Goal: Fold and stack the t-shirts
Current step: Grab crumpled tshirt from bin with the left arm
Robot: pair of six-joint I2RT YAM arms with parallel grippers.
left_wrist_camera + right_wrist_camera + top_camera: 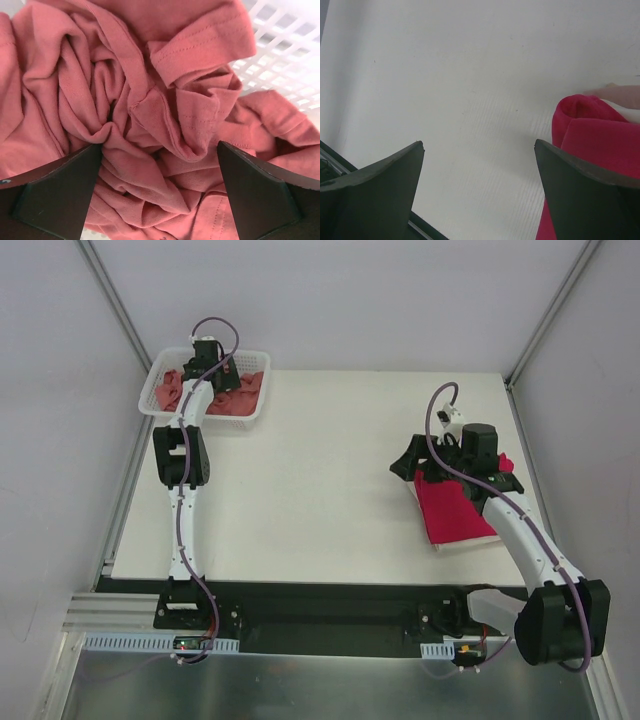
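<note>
A crumpled salmon-pink t-shirt (240,395) lies in the white mesh basket (160,412) at the far left. My left gripper (214,362) hangs over it, open, its fingers down among the folds of the pink shirt (150,115) with cloth lying between them. A folded crimson t-shirt (452,512) lies on the table at the right. My right gripper (412,466) is open and empty well above the table beside the shirt's left edge; the crimson fold (592,125) shows by its right finger (585,190).
The basket wall (280,45) shows at the upper right of the left wrist view. A pale layer (470,540) peeks out under the crimson shirt's near edge. The white table (320,480) lies bare between the basket and the folded shirt. Its dark front rail (330,160) shows at the lower left.
</note>
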